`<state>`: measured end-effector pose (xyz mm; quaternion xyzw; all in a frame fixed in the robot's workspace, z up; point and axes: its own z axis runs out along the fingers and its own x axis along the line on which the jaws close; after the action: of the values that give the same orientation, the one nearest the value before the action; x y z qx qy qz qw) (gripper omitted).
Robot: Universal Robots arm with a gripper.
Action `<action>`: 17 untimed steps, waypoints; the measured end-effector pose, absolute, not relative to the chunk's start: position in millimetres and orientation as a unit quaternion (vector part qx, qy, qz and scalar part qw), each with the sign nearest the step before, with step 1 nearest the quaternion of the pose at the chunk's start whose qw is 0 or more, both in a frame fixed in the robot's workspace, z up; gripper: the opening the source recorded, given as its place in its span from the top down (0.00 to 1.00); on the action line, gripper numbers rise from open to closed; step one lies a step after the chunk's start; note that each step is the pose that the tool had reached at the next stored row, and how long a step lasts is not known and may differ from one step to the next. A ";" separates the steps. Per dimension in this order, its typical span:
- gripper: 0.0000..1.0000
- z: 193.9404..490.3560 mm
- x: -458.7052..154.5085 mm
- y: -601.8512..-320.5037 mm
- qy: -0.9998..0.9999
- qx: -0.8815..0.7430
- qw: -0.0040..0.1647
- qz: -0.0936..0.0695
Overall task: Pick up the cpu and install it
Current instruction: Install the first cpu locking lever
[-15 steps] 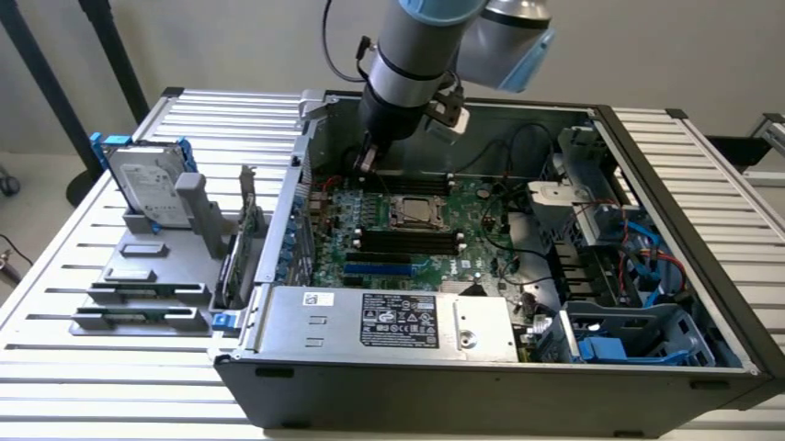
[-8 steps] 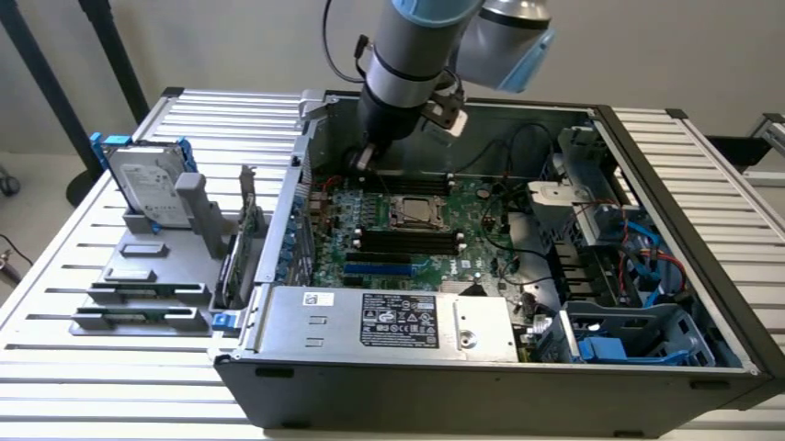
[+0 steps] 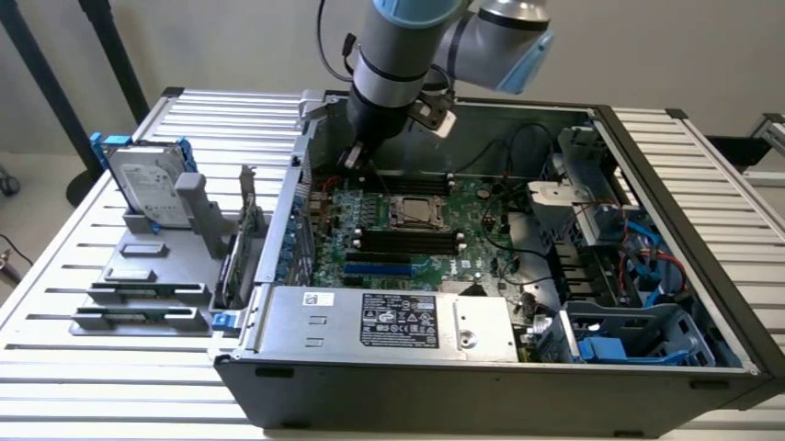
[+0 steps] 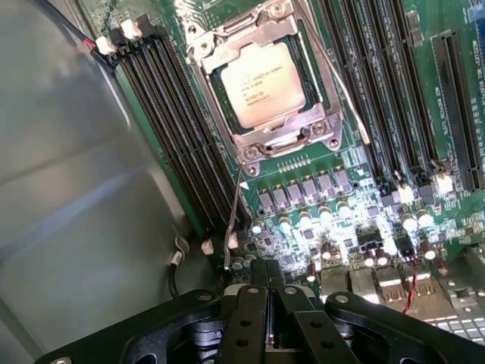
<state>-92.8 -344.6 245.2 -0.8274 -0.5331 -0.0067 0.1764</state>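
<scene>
**Ana:** Black metal fingers (image 4: 248,311) sit nearest the wrist camera, pressed together with nothing between them. So the gripper (image 4: 267,267) is closed and empty.

**Ben:** Where is the cpu?

**Ana:** Farther off. The cpu (image 4: 263,85) lies flat inside the socket (image 4: 292,130) on the green motherboard (image 4: 356,227), dull silver top upward, well apart from the fingertips. In the exterior view it sits near the middle of the frame, with the arm in the upper centre above the board's rear edge.

**Ben:** So what is the step?

**Ana:** My reading is that the chip is placed and the job now is working close to the board without disturbing it. Doing that well means moving straight and slowly. A thin wire lever (image 4: 235,220) stands just beyond the fingertips, the memory slots (image 4: 178,129) run beside the socket, and the grey case wall (image 4: 76,189) is close on one side.

**Ben:** What can't you make out?

**Ana:** I can't tell whether the chip is fully seated or whether the socket's metal frame is clamped over it. Its printing is unreadable. The socket's far corner is cut off by the picture's edge. In the exterior view the arm covers much of the gripper.
</scene>
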 end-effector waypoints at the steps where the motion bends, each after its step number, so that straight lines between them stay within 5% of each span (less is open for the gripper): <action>1: 0.89 245.2 -93.1 -344.6 -0.528 -0.831 0.176 -0.008; 17: 0.89 245.2 -96.8 -344.6 -0.449 -0.875 0.176 -0.025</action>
<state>-96.8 -344.6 245.2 -0.8754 -0.4494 -0.0249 0.1761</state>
